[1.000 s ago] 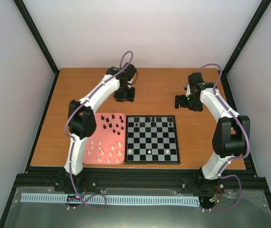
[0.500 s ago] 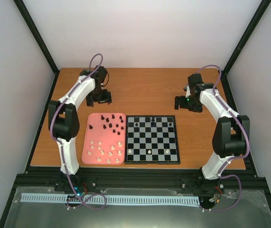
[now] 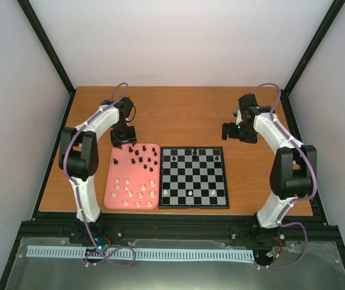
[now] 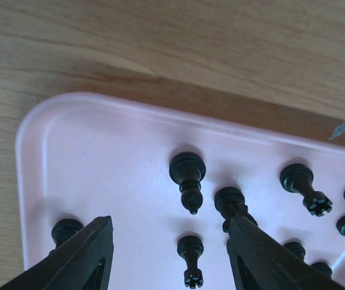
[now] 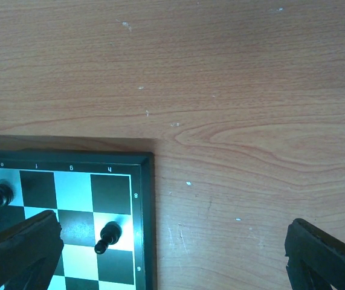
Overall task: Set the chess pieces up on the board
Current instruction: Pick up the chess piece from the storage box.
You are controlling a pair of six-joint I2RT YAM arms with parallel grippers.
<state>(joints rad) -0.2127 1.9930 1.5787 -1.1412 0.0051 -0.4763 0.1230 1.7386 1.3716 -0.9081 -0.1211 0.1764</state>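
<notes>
The far strip of the counter lay bare between the two arms, wide enough to pass through. On the pink tray the black pieces crowded the far end, and a few stood in the gap between the spread fingers of the left gripper. Cream pieces dotted the near end. The board had free middle rows, with pieces only along its far and near rows. Bare wood lay under the right gripper.
</notes>
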